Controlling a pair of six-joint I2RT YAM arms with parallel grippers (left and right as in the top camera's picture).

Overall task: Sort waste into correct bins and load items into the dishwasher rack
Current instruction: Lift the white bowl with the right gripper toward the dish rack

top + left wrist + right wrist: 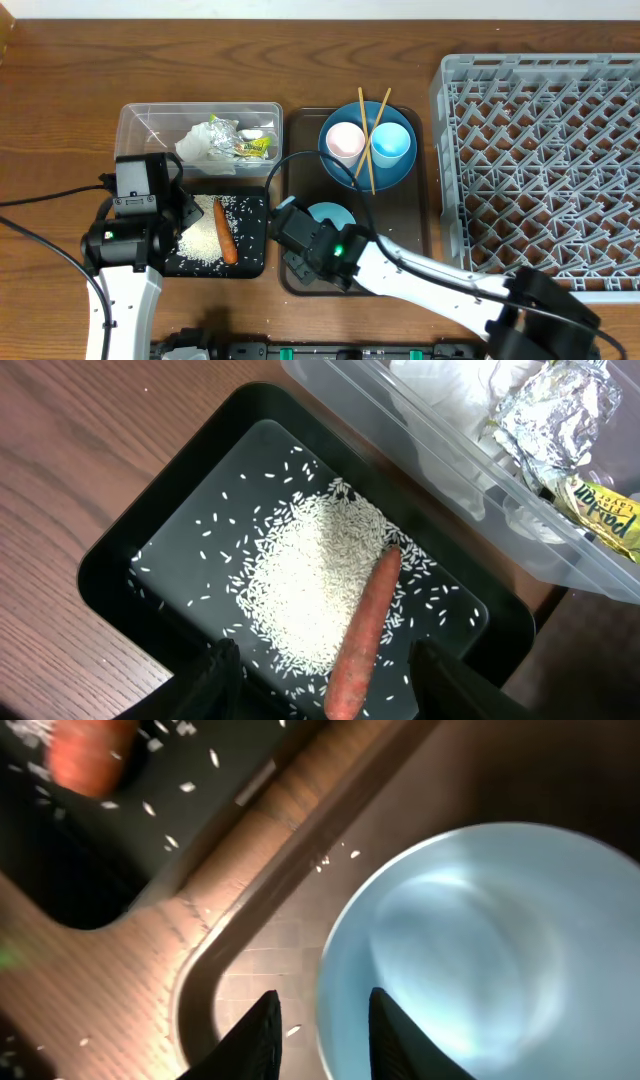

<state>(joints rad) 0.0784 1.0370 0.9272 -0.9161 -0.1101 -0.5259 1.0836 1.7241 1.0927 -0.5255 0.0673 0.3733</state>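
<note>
- left gripper (325,670) hangs over the left side of the black tray (110,560), fingers wide apart and holding nothing.
- carrot (365,625) lies in that tray on the rice (300,580) heap, with its near tip seen in the gap between the fingers. loose grains are scattered over the rest of the tray floor.
- from overhead, the left arm's body hides the tray's left edge.
- right gripper (320,1020) is at the near-left rim of the bowl (470,950). its fingers are narrowly apart with the rim line running between them. can't tell if they pinch it, the view is blurred.
- the bowl sits in the brown serving tray (415,230), just right of the black tray. a few stray grains lie on the tray floor beside it. the right arm covers the bowl's near half from overhead.
- a black cable (300,155) arcs over the serving tray's left side.
- further back, the clear box (135,125) holds the crumpled paper (200,148), foil (550,410) and the yellow-green wrapper (255,147).
- blue plate (395,172) sits at the far end of the serving tray. it carries the pink cup (346,141) and light blue cup (390,143), with the chopsticks (368,150) laid between them.
- rack (545,170) sits right of the serving tray.
</note>
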